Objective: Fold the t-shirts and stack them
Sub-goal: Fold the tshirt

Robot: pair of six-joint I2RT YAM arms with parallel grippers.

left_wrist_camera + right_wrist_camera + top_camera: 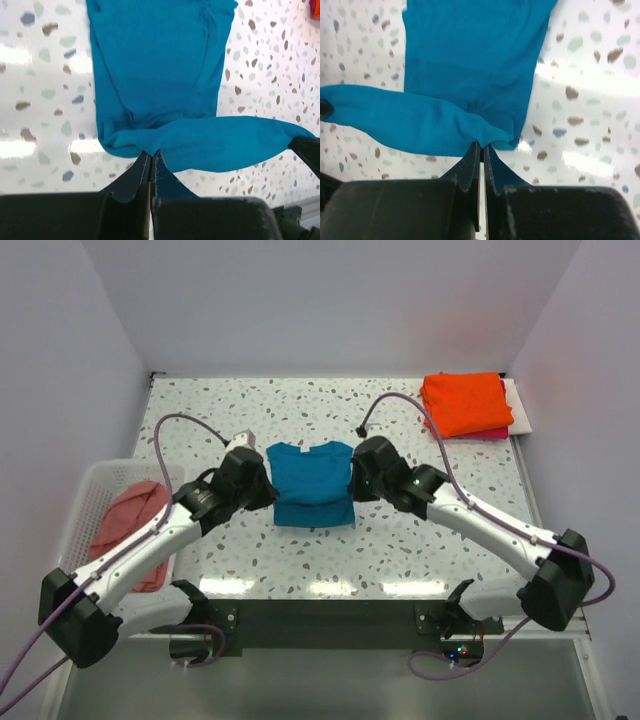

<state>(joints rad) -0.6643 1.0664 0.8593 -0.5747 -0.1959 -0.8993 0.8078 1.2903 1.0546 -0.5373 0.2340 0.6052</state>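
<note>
A teal-blue t-shirt (311, 482) lies in the middle of the table, its lower part lifted and folded over. My left gripper (264, 490) is shut on the shirt's left lower corner (145, 147). My right gripper (354, 483) is shut on the right lower corner (487, 140). The raised hem stretches between the two grippers (225, 142). A folded orange t-shirt (465, 403) lies at the back right on top of a magenta t-shirt (493, 434). A salmon-pink t-shirt (130, 525) lies crumpled in the basket at the left.
The white lattice basket (82, 502) stands at the table's left edge. White walls close in the table on the left, back and right. A white sheet (518, 405) lies under the back-right stack.
</note>
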